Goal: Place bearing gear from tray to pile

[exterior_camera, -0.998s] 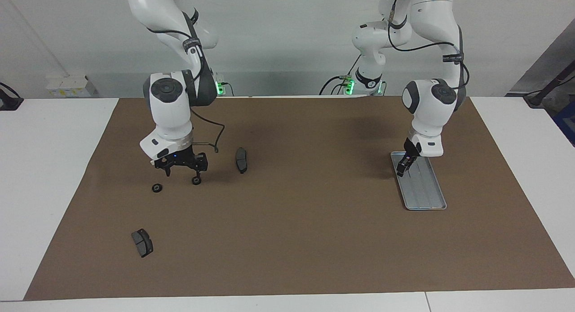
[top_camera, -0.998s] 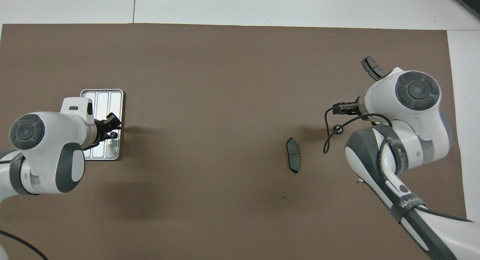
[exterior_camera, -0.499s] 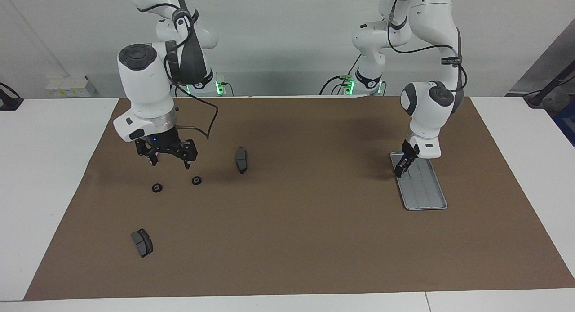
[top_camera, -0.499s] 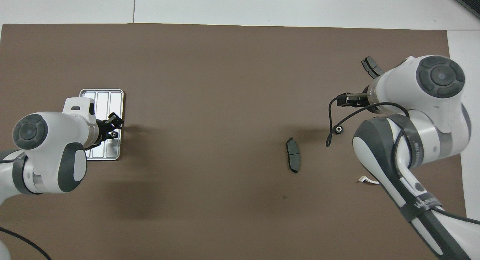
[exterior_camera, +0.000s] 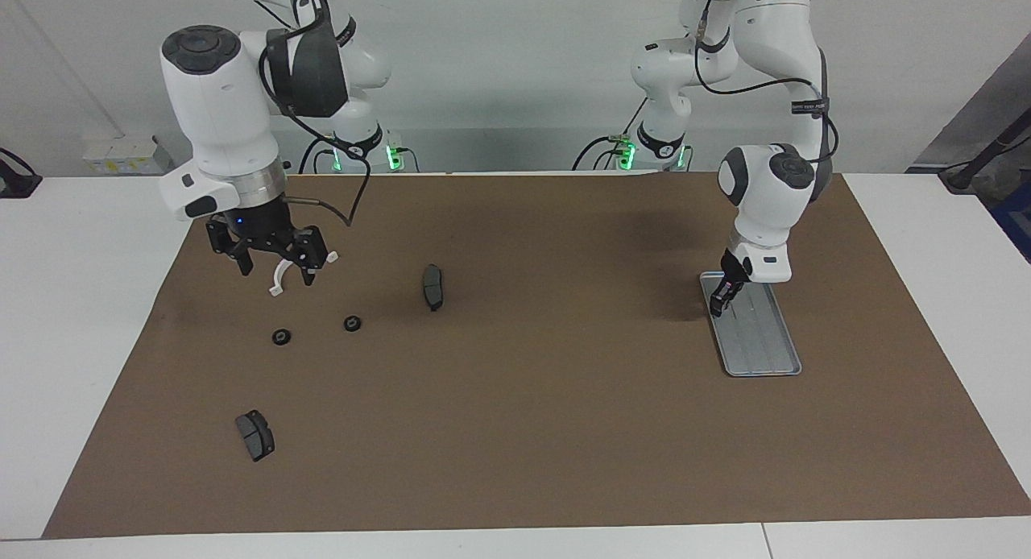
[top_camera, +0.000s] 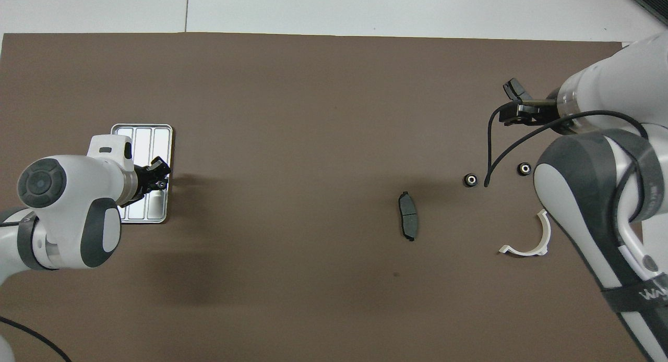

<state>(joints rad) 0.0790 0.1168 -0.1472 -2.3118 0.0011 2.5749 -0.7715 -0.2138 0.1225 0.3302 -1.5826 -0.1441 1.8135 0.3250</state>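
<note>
Underneath, a brown mat (exterior_camera: 532, 430) covers the white table (exterior_camera: 80, 301).

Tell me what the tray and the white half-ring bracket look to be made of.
The tray: apparently metal, silver-grey with a dull sheen; it reflects light brightly in the overhead view, with pressed lengthwise ridges and a raised rim. The white half-ring bracket: probably plastic, matte white, thin and evenly curved; the look leaves painted metal open.

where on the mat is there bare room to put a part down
The widest bare stretch lies between the tray and the upright brake pad, across the mat's middle. It is crowded at the right arm's end: two gears, a white bracket and another brake pad.
</note>
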